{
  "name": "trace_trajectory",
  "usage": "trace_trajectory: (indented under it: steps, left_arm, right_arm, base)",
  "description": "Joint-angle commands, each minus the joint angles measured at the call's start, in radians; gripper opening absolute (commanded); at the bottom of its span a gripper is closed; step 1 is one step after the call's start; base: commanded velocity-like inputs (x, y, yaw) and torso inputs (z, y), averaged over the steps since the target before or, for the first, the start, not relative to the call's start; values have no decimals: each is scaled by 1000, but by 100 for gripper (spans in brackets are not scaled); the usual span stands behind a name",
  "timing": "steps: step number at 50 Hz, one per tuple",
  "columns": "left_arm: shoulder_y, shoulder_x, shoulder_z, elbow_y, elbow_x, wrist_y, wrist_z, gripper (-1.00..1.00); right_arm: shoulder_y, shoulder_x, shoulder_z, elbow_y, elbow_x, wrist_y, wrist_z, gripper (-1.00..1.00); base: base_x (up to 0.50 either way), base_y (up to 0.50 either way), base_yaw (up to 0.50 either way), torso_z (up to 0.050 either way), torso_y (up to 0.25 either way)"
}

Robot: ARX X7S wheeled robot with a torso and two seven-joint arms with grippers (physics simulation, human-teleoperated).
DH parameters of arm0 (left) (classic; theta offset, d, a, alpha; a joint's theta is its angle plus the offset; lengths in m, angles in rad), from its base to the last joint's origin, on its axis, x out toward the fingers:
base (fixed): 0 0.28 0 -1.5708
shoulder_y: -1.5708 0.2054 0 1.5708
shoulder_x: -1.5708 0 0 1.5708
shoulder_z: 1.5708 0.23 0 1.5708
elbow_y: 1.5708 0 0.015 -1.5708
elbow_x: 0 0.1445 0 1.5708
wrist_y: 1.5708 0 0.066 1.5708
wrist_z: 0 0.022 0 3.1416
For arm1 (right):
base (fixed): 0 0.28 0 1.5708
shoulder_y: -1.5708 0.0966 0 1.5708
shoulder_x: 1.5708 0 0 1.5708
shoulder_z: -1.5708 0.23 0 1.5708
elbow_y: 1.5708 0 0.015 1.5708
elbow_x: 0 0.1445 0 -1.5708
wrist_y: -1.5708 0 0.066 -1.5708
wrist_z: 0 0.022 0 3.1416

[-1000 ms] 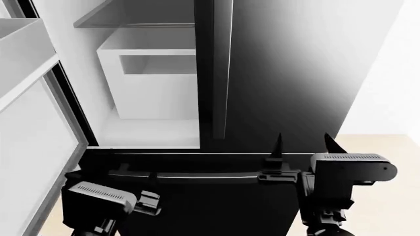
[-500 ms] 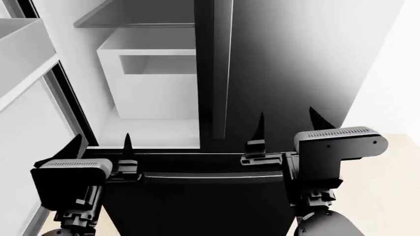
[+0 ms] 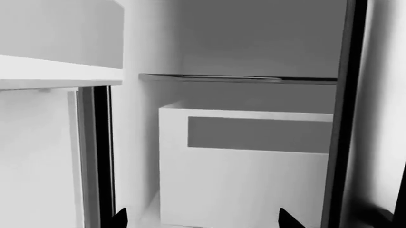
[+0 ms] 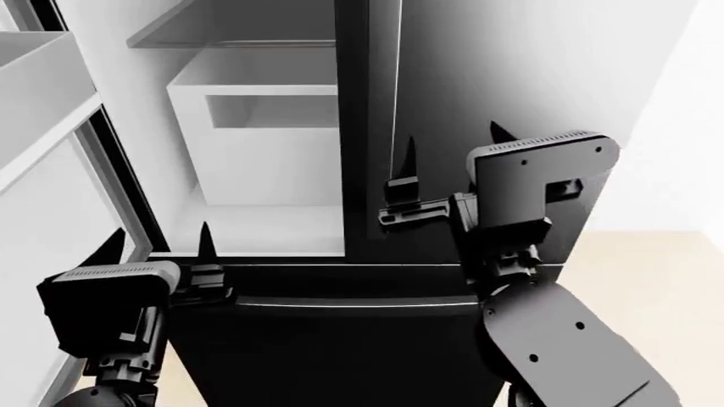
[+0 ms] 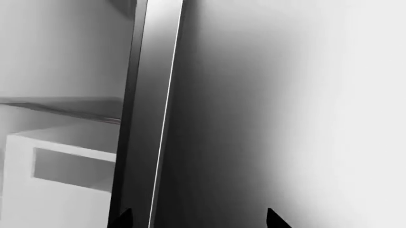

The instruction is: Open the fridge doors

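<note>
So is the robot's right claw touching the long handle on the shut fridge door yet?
Cannot tell. In the head view the open right gripper sits just beside the handle of the shut door, and no view shows contact or a gap plainly.

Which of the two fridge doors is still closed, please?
The right-hand fridge door is closed, its glossy black front facing the right pincer. The left-hand door is swung out, baring the white interior.

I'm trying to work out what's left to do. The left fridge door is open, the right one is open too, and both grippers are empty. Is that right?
Not quite. The right fridge door is shut; the head view shows its black front flat and closed. The left fridge door is swung open, showing the white bin inside. The left gripper and right gripper are both open and empty.
</note>
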Motion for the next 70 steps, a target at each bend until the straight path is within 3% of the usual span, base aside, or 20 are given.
trace_trajectory:
  steps: [1,14,54,70]
  left_arm:
    - [11,31,-29,4,-6,-27,24,100]
    - [13,40,-25,-10,-11,-28,29,100]
    - [29,50,-16,-50,-4,-17,58,100]
    - [48,44,-24,-40,-23,5,77,100]
  right_arm:
    - [130,-66,-15,143,-8,-12,-78,100]
    - [184,-112,-39,203,25,-22,-103,100]
    - [334,-178,-73,650,68,-279,-202,100]
    - [387,-199,-103,817,37,-363,-156,100]
  base:
    - [0,0,0,0,0]
    - [0,0,0,0,0]
    - [0,0,0,0,0]
    - [0,0,0,0,0]
